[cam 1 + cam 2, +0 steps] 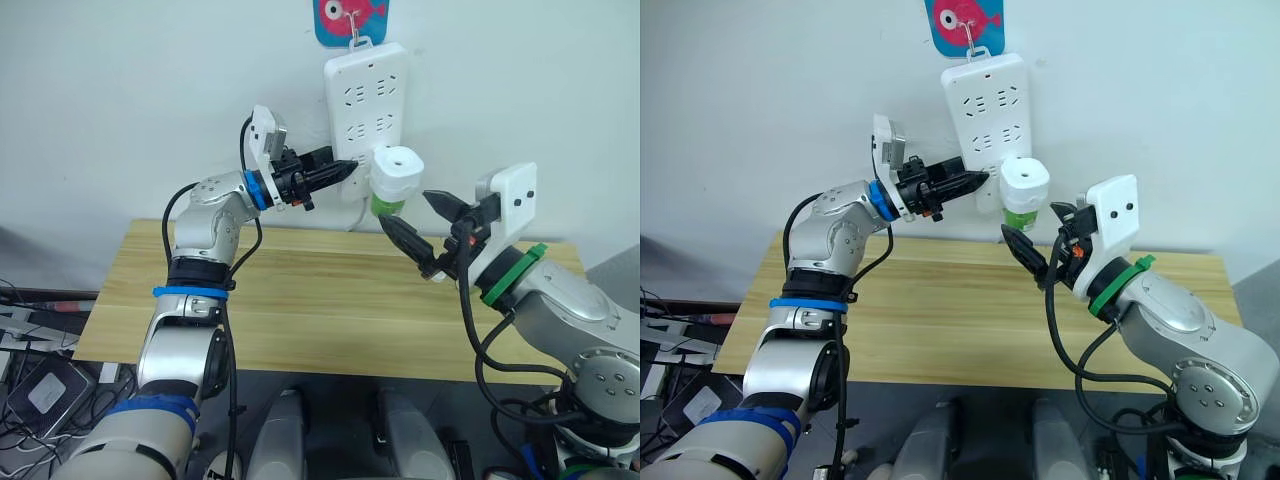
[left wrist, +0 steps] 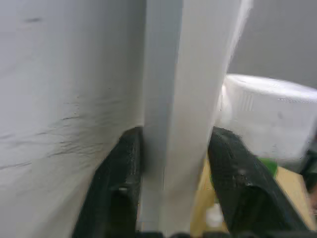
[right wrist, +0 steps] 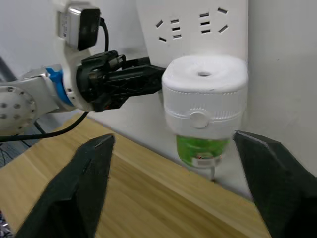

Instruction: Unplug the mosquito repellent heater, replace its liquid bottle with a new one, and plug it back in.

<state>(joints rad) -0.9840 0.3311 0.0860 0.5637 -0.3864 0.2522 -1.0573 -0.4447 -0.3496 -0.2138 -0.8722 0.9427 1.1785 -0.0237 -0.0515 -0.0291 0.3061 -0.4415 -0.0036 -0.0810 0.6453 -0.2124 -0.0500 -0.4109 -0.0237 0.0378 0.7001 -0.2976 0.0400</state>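
Right jaws [image 3: 173, 183] spread, left jaws [image 1: 338, 172] pinching power strip [image 1: 366, 105] edge; heater [image 1: 396, 172] plugged

I see the small white rounded plastic heater [image 1: 397, 168] with its green liquid bottle [image 1: 386, 206] plugged into the long white wall-hung power strip [image 1: 364, 100]. At its 9 o'clock, my left end effector [image 1: 340, 170] clamps the strip's edge, blocking that side. At 5 o'clock my right end effector [image 1: 423, 217] stands spread wide. The pale wooden surface [image 1: 300, 300] below lies open.

left gripper [image 1: 340, 170] clamped, right gripper [image 1: 420, 222] (jaws spread)
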